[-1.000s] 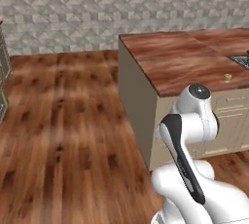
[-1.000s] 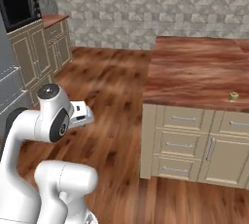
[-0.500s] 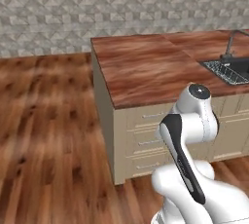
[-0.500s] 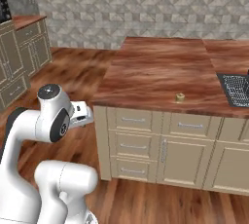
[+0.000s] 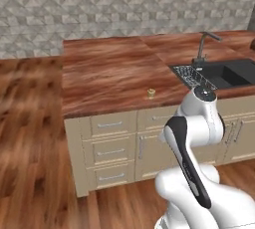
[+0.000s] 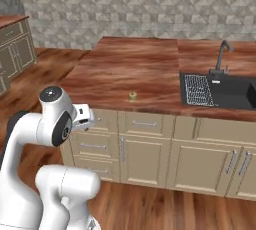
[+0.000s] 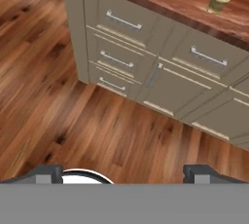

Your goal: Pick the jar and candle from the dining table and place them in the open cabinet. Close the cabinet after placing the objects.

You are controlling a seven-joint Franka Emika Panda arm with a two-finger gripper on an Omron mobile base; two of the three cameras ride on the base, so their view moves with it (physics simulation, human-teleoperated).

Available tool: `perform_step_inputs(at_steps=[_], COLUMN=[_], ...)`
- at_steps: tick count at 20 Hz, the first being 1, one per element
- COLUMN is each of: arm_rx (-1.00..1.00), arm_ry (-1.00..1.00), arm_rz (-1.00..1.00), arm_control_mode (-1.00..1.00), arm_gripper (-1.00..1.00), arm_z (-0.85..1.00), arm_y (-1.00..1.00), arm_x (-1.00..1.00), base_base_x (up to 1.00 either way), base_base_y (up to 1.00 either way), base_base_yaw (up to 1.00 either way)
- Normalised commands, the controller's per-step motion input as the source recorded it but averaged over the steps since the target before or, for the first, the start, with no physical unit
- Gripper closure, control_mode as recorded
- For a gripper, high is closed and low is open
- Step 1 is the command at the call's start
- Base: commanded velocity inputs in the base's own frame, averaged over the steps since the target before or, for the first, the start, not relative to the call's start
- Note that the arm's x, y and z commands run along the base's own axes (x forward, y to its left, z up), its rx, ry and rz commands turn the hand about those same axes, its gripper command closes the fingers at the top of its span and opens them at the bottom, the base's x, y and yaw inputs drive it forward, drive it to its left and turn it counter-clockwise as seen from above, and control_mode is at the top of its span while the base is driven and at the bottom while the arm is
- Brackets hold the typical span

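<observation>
A grey stone-tile wall [image 5: 124, 4] backs orange-brown plank floor [image 5: 30, 138], with a black sink [image 6: 230, 90] and faucet [image 6: 221, 56].

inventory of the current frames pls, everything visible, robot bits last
candle: 1, pale yellow-tan, near the front edge of the dining table
dining table: 1, reddish-brown wood top
drawers: several, beige with grey bar pulls, under the table top
sink: 1, black, set into the top, right of the candle
faucet: 1, dark grey, behind the sink
floor: orange-brown planks
wall: grey stone tiles, behind
gripper: 1, dark fingertips, open, over the floor, holding nothing
</observation>
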Motion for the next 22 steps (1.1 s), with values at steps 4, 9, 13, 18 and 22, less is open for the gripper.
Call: perform_step_inputs(at_steps=[4, 9, 13, 18, 22], arm_rx=[0.0, 0.0, 0.0, 0.0, 0.0], arm_ry=[0.0, 0.0, 0.0, 0.0, 0.0], arm_rz=[0.0, 0.0, 0.0, 0.0, 0.0], arm_control_mode=[1.0, 1.0, 1.0, 1.0, 1.0], arm_gripper=[-1.0, -1.0, -1.0, -1.0, -1.0], arm_z=[0.0, 0.0, 0.0, 0.0, 0.0], arm_y=[0.0, 0.0, 0.0, 0.0, 0.0], arm_x=[0.0, 0.0, 0.0, 0.0, 0.0], base_base_x=[0.31, 0.51, 0.49, 0.37, 0.28], base_base_y=[-0.66, -0.27, -0.01, 0.08, 0.21], base_base_yaw=[0.0, -0.01, 0.0, 0.0, 0.0])
